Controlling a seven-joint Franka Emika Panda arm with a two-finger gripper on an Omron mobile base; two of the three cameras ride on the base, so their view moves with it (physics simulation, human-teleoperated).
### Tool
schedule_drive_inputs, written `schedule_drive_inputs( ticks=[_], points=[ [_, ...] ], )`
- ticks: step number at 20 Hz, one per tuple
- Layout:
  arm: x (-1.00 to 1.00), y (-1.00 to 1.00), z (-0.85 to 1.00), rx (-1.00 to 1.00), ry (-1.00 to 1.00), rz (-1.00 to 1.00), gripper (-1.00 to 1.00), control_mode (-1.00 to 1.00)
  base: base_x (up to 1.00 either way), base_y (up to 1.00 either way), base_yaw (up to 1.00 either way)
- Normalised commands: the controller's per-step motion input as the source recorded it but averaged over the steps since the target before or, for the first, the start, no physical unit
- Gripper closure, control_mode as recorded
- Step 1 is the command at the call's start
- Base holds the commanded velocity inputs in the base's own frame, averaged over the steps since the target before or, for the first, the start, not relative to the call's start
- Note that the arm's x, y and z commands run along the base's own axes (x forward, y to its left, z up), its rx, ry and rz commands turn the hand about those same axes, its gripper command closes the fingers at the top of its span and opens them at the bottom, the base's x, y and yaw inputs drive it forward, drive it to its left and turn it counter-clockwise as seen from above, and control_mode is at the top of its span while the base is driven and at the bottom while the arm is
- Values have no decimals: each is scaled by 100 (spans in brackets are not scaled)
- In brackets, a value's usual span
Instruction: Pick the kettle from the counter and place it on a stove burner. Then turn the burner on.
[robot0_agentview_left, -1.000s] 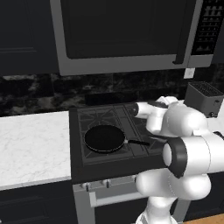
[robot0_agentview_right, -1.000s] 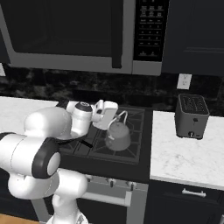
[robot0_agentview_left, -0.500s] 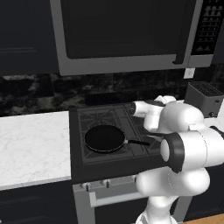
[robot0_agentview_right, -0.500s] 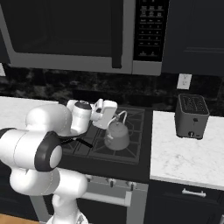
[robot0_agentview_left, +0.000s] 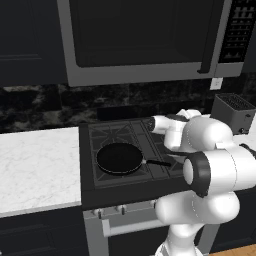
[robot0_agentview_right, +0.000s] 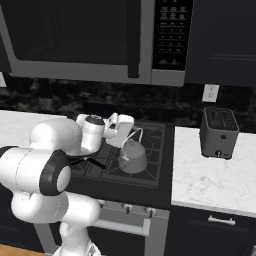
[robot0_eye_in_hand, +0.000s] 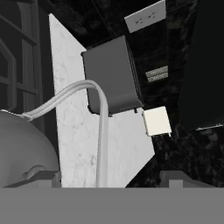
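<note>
Cooktop and frying pan (robot0_agentview_left: 119, 158) sat in the left base view much as a second earlier, the pan on the front left grate with its handle toward the arm; the white arm had drawn slightly closer over the right side of the stove, hiding the kettle there.

From the right base view, the kettle (robot0_agentview_right: 132, 156) stood upright on the stove burner (robot0_agentview_right: 146, 160) at the front right of the cooktop, in the same spot as before. The gripper (robot0_agentview_right: 131, 133) hung just above it at the wire handle, nearly unchanged from half a second ago. The toaster (robot0_agentview_right: 218, 131) stood on the counter (robot0_agentview_right: 215, 180) to the right, well apart from the kettle.

Through the hand view, the kettle's rounded body (robot0_eye_in_hand: 22, 151) lay low at the left and its arched handle (robot0_eye_in_hand: 101, 127) rose between the two finger tips (robot0_eye_in_hand: 41, 178), which stood spread to either side without touching it. Beyond were the toaster (robot0_eye_in_hand: 113, 74), the marble worktop (robot0_eye_in_hand: 109, 148) and a wall outlet (robot0_eye_in_hand: 145, 16).
</note>
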Motion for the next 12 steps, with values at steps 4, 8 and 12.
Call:
schedule_drive_inputs(
  ticks=[4,8,12],
  points=[
    [0,1,-3,4,0,0,-100,-100,0,0,0],
    [0,34,-1,7,0,0,-100,-100,0,0,0],
    [0,57,0,5,0,0,-100,-100,0,0,0]
  ],
)
